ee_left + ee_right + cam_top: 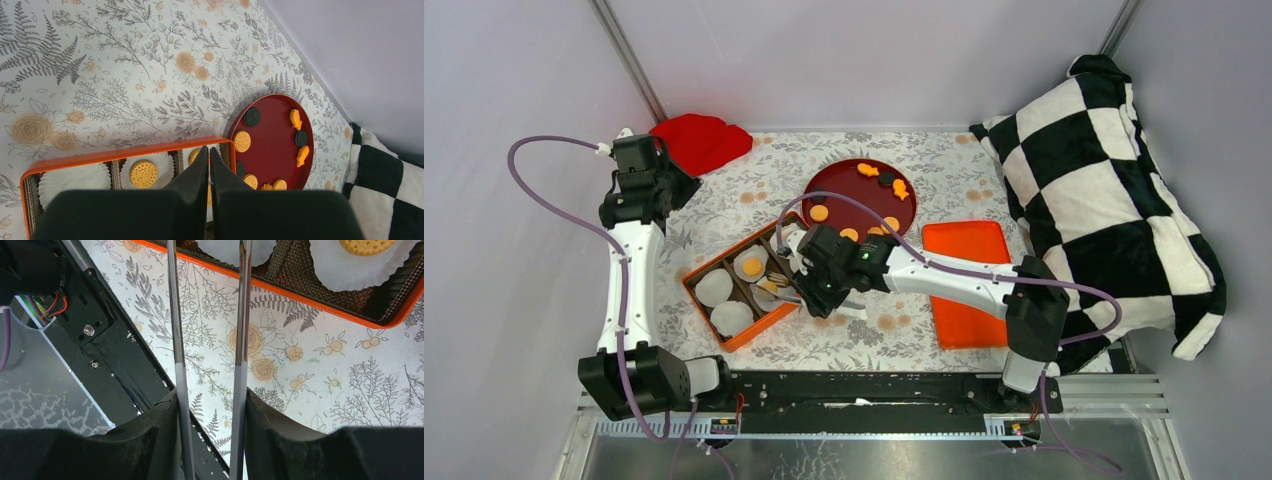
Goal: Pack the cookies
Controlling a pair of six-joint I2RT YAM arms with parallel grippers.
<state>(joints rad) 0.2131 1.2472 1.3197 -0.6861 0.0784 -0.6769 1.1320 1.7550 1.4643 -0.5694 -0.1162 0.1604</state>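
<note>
My right gripper (pixel 210 407) is squeezing the metal tongs (pixel 243 315) over the orange box (pixel 125 152) mid-table. My left gripper (pixel 209 156) is pinched closed on nothing by the far-left corner.

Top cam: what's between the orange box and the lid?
The right gripper, holding tongs, and its forearm span that gap in the top view, from the box across to the lid; under them just flowered cloth.

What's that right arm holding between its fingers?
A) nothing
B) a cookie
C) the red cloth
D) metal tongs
D: the two thin metal blades of the tongs stick out from the right gripper in its wrist view.
</note>
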